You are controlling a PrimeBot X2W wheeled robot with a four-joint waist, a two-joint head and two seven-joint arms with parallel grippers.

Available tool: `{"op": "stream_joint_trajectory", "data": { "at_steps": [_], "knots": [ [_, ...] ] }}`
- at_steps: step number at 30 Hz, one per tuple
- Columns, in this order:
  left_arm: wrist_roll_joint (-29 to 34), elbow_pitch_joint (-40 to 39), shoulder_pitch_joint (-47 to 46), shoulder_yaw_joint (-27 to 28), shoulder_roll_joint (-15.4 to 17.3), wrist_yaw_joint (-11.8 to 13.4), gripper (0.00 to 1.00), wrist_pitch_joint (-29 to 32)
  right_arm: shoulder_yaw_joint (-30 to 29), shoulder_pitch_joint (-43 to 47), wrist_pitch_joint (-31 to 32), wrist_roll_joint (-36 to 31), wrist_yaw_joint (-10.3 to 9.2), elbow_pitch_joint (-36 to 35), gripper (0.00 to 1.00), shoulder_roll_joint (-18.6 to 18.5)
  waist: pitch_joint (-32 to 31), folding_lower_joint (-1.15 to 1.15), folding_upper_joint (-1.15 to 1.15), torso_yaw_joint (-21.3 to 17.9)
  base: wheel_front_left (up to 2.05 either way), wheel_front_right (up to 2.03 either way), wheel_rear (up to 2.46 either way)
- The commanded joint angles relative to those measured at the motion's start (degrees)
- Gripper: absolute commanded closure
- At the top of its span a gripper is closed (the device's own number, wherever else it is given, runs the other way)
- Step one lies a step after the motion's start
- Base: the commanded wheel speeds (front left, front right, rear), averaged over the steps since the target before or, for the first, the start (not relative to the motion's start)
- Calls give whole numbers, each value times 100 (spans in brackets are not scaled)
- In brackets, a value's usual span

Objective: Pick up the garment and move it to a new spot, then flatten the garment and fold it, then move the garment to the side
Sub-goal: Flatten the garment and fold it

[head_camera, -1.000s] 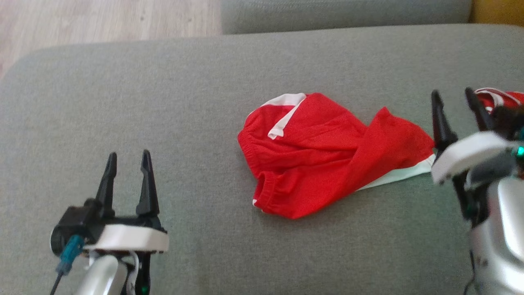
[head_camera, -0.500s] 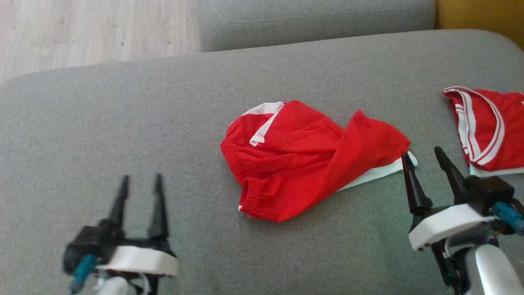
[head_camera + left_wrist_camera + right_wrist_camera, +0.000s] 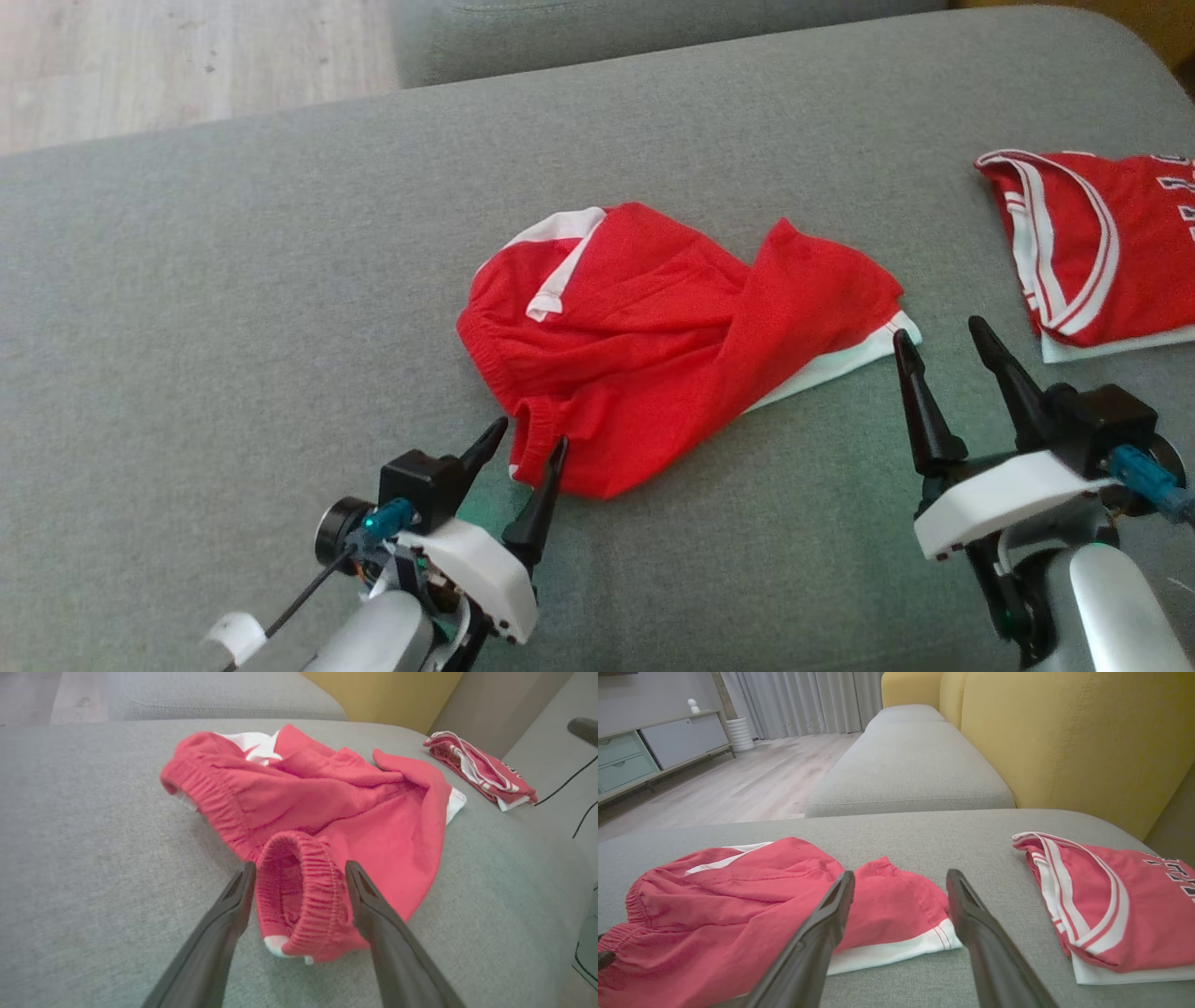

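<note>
Crumpled red shorts with white trim (image 3: 672,345) lie mid-frame in the head view on the grey fabric sofa cushion (image 3: 233,280), bunched and twisted, with one leg thrown over the other. The left gripper (image 3: 530,435) sits at lower centre with its jaws spread and nothing held. In the left wrist view its two dark fingers bracket the gathered red elastic waistband loop (image 3: 303,891), which stands up between them; whether the pads touch cloth I cannot tell. The right gripper (image 3: 939,331), at lower right, is also released and empty, its near fingertip just beside the white hem corner (image 3: 901,341) of the shorts. A folded red jersey with white stripes (image 3: 1092,243) lies at the right edge, apart from the shorts. Judgement: the step in hand is the first grasp for the pick-up. To do it well, the left claw probably needs to push a little deeper so that the whole thickness of the waistband sits between the pads before closing; a shallow pinch on the ruffled edge may slip. The right claw should shift toward upper left onto the hem corner, staying low against the cushion to get under the white band. It should keep off the jersey. Lifting both ends together would let the twist fall out. Risk: snagging cushion fabric in the pinch.
</note>
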Motion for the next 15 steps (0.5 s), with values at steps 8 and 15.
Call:
{"op": "stream_joint_trajectory", "data": {
  "at_steps": [8,15],
  "knots": [
    [-117,24,-382,10,-29,-246,80,34,133,-254,-114,86,39,-139,0,8,59,0,0,-113,0,0,0],
    [-609,-293,-210,283,-204,-240,100,-332,137,-244,-117,91,39,-199,0,20,12,0,0,48,0,0,0]
  ]
}}
